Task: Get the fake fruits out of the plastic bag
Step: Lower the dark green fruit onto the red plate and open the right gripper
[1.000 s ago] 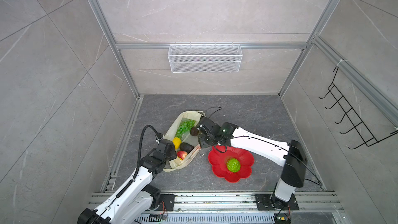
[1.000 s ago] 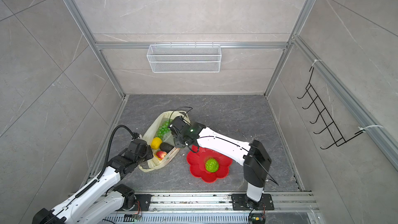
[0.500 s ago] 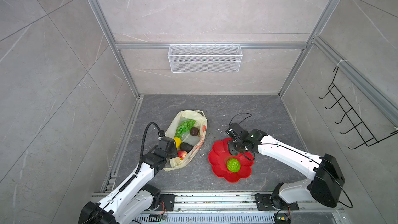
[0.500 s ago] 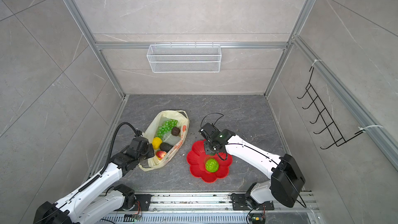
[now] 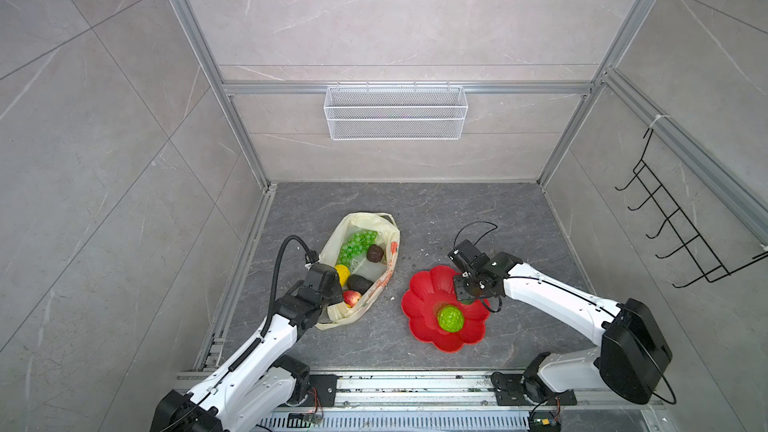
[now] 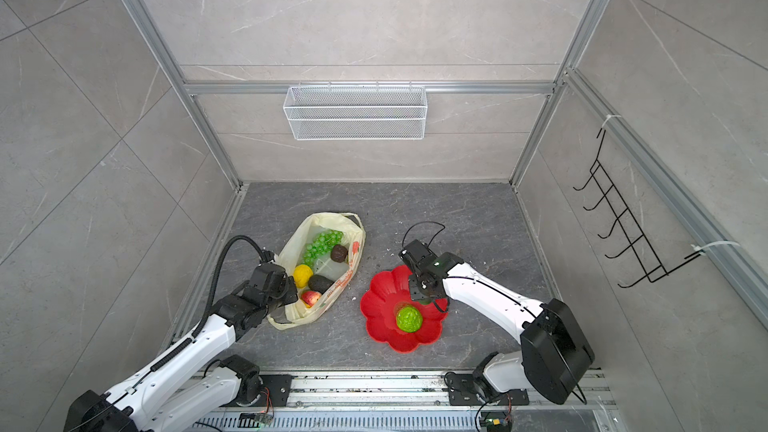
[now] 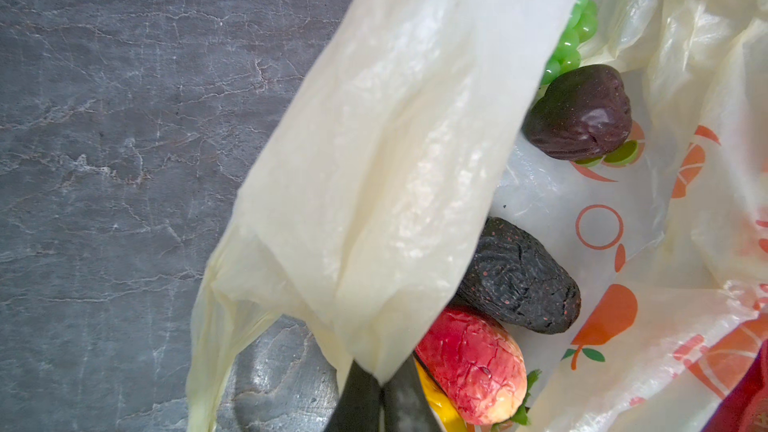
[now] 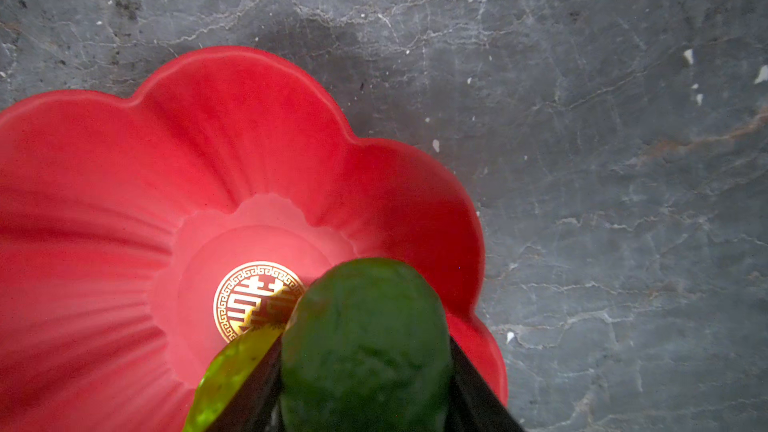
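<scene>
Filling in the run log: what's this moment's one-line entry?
left hand shut on plastic bag | right hand holds dark green fruit above red plate | bumpy green ball on plate | grapes, avocados in bag

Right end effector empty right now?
No, the right wrist view shows the right end effector clamped on a dark green fruit over the red plate.

left wrist: plastic bag (image 7: 374, 160) flap covers most of grape bunch (image 7: 575, 35) and yellow fruit (image 7: 444, 415) | right wrist: held green fruit (image 8: 365, 347) blurred, cut by edge | bumpy green ball (image 8: 232, 371) only blurred sliver
</scene>
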Controlling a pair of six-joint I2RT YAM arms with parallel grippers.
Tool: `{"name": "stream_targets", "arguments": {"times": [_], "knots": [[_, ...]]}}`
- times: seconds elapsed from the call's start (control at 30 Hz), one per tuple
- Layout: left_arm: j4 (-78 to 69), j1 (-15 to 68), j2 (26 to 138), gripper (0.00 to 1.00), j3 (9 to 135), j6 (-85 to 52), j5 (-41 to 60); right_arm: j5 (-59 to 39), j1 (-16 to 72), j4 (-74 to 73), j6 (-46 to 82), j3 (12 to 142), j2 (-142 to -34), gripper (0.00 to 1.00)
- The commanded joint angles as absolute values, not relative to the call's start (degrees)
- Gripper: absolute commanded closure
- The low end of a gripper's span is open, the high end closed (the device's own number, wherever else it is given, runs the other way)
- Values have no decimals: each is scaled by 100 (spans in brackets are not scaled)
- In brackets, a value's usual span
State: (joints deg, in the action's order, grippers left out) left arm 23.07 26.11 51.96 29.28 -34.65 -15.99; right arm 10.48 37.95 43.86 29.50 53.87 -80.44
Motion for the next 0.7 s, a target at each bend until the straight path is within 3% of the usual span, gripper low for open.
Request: {"name": "stream_targets", "arguments": {"times": [0.0, 0.37, 0.67], "knots": [[2139, 2593, 5139, 100, 2944, -3342, -1565, 1116, 3778, 4317, 2869, 5273, -8164, 48], [2131, 2593, 5164, 100, 2949, -3346, -1564, 1063, 3785, 4103, 2784, 5143, -8465, 47], [2127, 2593, 5168, 100, 2946, -3356, -1564, 1038, 3796, 3904, 2694, 5143, -8704, 41]]}}
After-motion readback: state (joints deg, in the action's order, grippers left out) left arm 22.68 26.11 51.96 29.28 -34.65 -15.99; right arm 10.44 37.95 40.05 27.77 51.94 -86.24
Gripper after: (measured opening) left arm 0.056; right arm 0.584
